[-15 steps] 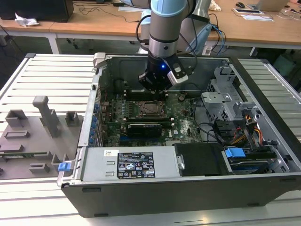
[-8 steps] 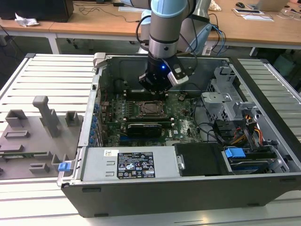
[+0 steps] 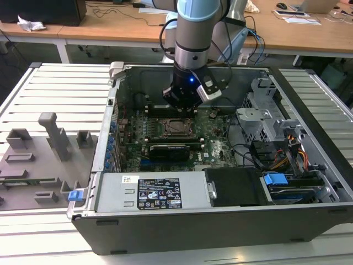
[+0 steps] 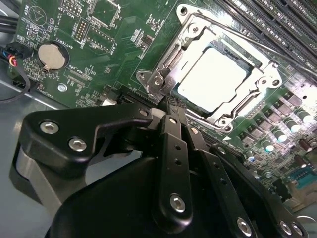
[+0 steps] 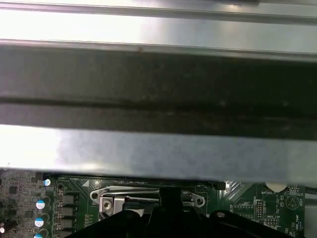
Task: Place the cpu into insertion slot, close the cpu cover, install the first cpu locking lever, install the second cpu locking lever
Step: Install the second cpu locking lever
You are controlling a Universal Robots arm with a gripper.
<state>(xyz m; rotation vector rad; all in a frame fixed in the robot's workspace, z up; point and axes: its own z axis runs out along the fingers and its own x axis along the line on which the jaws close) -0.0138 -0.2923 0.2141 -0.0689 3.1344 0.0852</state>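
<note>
In the exterior view my gripper hangs inside the open computer case, at the far edge of the insertion slot. The cpu lies flat in the slot, its pale face showing through the window of the cpu cover, which is down over it. A thin wire locking lever runs along one side of the cover. In the second wrist view my gripper is shut, its tip just off the cover's corner hinge. Whether the tip touches a lever is hidden. The cover's edge also appears in the first wrist view.
A black card lies just in front of the slot, with the power supply nearer still. The drive cage and cables stand on the exterior view's right. Memory slots and a coin battery flank the socket. The case wall is close.
</note>
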